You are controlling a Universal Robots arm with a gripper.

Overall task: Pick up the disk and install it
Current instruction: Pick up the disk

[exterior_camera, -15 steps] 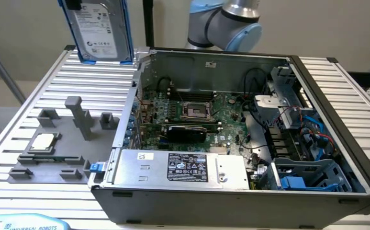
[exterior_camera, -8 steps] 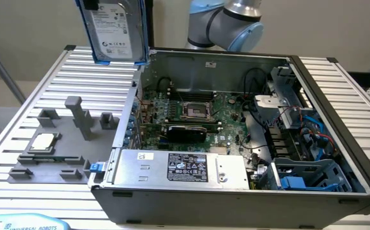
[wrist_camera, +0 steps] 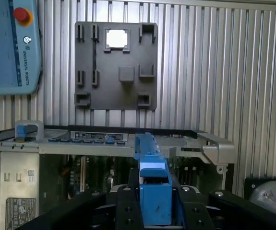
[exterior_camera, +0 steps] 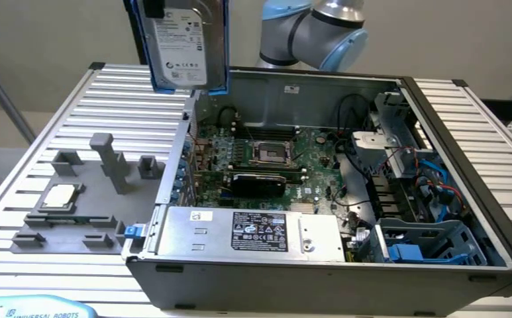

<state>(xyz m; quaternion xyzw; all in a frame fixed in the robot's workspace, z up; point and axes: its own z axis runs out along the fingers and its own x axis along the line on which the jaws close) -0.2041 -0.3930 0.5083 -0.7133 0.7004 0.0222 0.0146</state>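
End effector (wrist_camera: 155,206) pinches the disk (exterior_camera: 185,50) by its blue carrier, upright above the open computer case (exterior_camera: 326,281) edge (rigid, fairly heavy, shock-sensitive, I'd say; the frame beats the label for gripping).

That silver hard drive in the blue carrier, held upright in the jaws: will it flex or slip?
The silver-grey metal hard drive looks rigid and probably dense for its size. The jaws clamp its smooth blue plastic carrier, which might flex or slide slightly.
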